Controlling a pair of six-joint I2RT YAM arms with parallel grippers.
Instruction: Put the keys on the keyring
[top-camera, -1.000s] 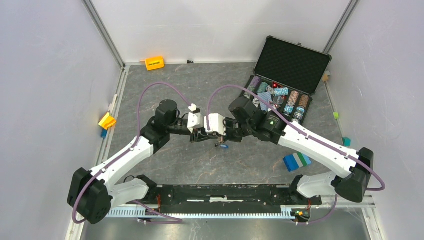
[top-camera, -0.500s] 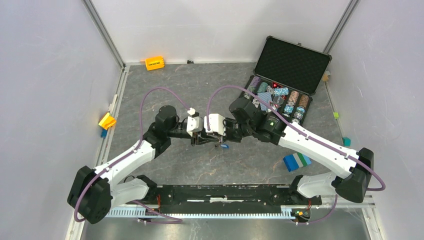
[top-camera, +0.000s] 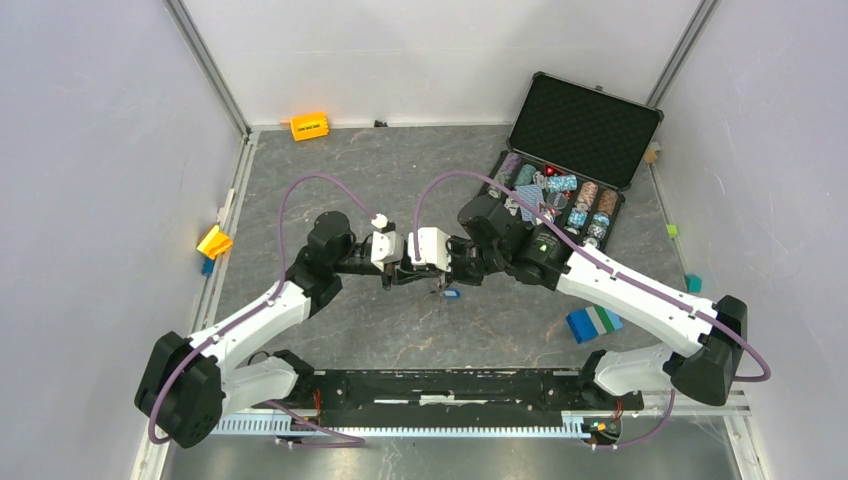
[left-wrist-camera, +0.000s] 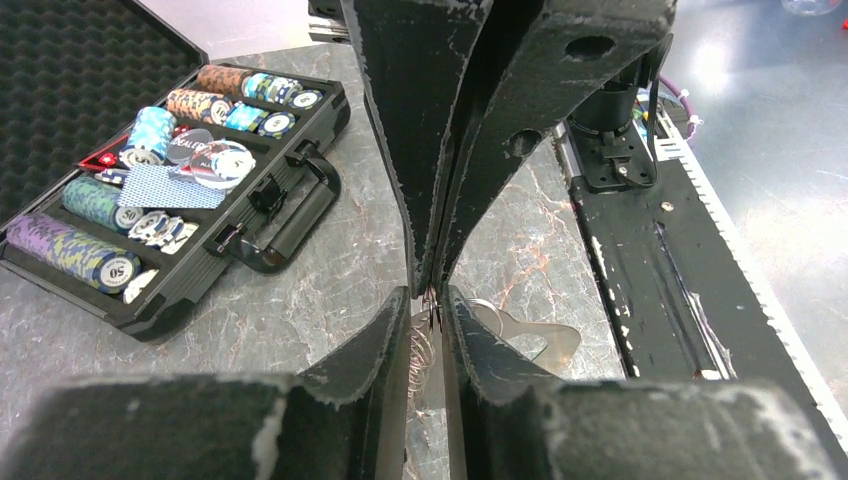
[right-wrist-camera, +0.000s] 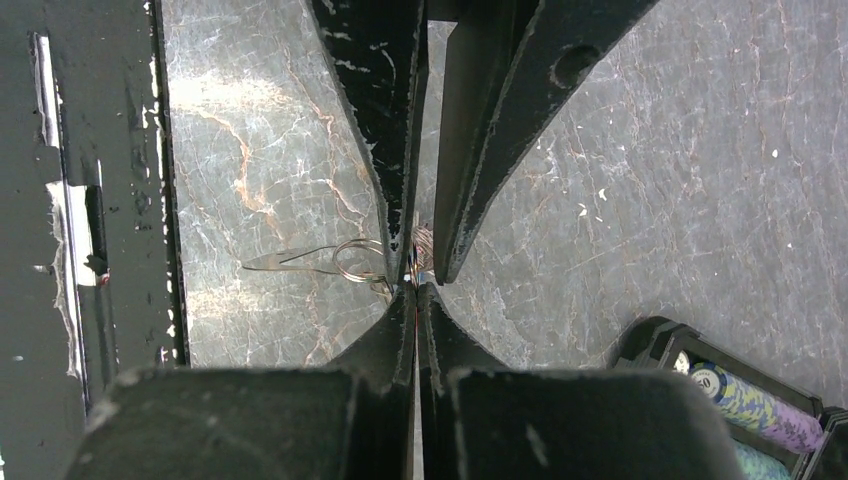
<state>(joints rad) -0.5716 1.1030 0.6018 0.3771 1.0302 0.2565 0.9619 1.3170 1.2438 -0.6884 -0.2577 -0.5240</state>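
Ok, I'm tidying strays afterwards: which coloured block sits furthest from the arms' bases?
The orange block, against the far wall; the yellow block lies at the left edge, and the blue, green and white block is much nearer, on the right.

blue key (top-camera: 451, 293) beside coiled wire keyring (left-wrist-camera: 421, 348)

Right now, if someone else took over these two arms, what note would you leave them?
Left gripper: jaws a sliver apart around the thin wire keyring; grip unclear.
Right gripper: shut, its tips at that ring.
Blue-headed key: just below where the grippers meet in the top view. Black key: not visible.
Done: both grippers are at the ring.
Left: thread the keys on; some already on it.
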